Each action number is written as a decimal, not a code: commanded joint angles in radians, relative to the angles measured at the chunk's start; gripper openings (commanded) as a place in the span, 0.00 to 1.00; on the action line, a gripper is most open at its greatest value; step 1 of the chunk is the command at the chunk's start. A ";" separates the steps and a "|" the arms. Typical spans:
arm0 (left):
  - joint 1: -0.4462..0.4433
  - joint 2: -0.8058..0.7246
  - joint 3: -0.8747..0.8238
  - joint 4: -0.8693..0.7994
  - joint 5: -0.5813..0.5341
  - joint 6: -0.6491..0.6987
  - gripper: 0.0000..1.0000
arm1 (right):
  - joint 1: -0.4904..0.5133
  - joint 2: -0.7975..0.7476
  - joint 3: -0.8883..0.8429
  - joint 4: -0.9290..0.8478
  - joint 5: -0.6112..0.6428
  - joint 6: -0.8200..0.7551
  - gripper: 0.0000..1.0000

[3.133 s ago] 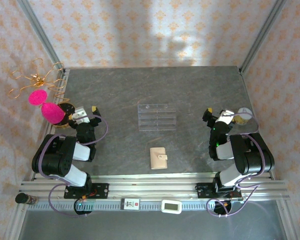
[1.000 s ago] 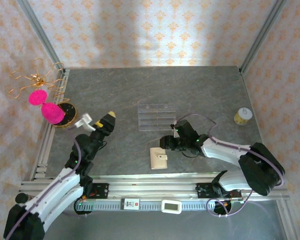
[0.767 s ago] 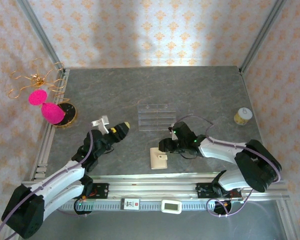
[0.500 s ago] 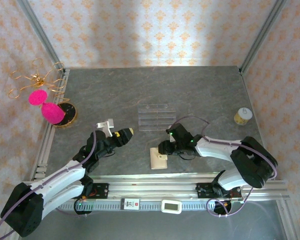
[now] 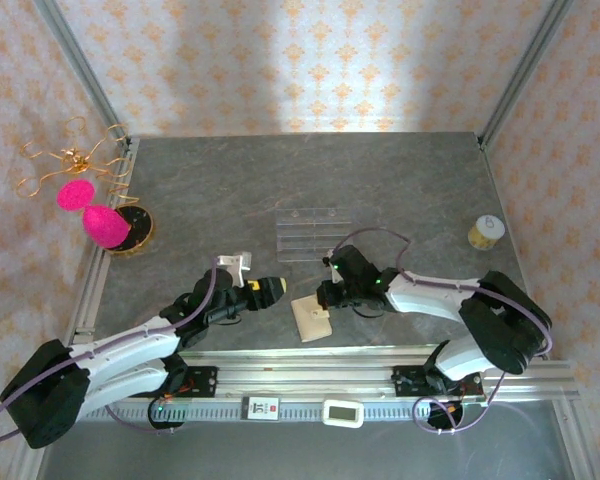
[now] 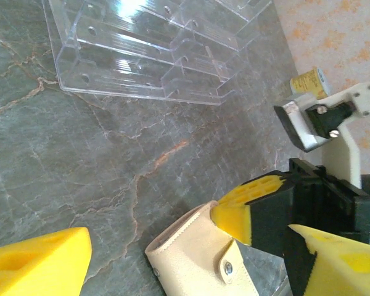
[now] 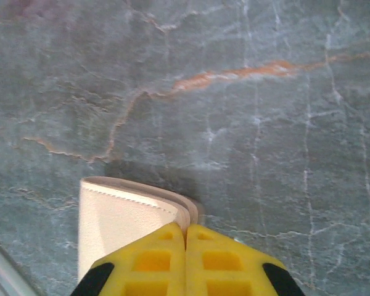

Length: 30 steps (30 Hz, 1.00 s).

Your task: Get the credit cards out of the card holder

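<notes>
The beige card holder (image 5: 311, 318) lies closed near the table's front edge, its snap tab (image 6: 229, 266) fastened. It sits slightly askew, its far edge a little raised. My right gripper (image 5: 327, 297) is shut, its yellow fingertips (image 7: 186, 237) pinched together on the holder's (image 7: 120, 219) far right corner. Just left of the holder, my left gripper (image 5: 271, 287) stands open, and in its wrist view the holder (image 6: 194, 262) lies between its yellow fingers (image 6: 40, 265). The credit cards are hidden.
A clear acrylic slotted tray (image 5: 313, 234) lies just behind the holder, close in the left wrist view (image 6: 142, 49). A small yellow can (image 5: 487, 232) stands at the right. A pink ornament on a gold wire stand (image 5: 100, 222) is at the left edge.
My right gripper has closed on the card holder's corner, and the holder has twisted slightly. My left arm has swung right and toward the table's front edge, down beside the holder.
</notes>
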 commanded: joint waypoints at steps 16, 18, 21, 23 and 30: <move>-0.003 0.214 -0.092 0.708 0.220 -0.007 0.87 | -0.146 -0.241 0.080 0.099 -0.214 -0.040 0.00; -0.003 0.246 -0.097 0.778 0.221 -0.014 0.87 | -0.159 -0.277 0.091 0.120 -0.248 -0.021 0.00; -0.004 0.287 -0.089 0.855 0.238 -0.009 0.87 | -0.165 -0.295 0.114 0.134 -0.286 -0.003 0.00; -0.004 0.305 -0.087 0.908 0.251 -0.009 0.87 | -0.168 -0.304 0.136 0.137 -0.310 0.005 0.00; -0.001 0.290 -0.086 0.973 0.256 0.009 0.89 | -0.170 -0.336 0.204 0.175 -0.355 0.061 0.00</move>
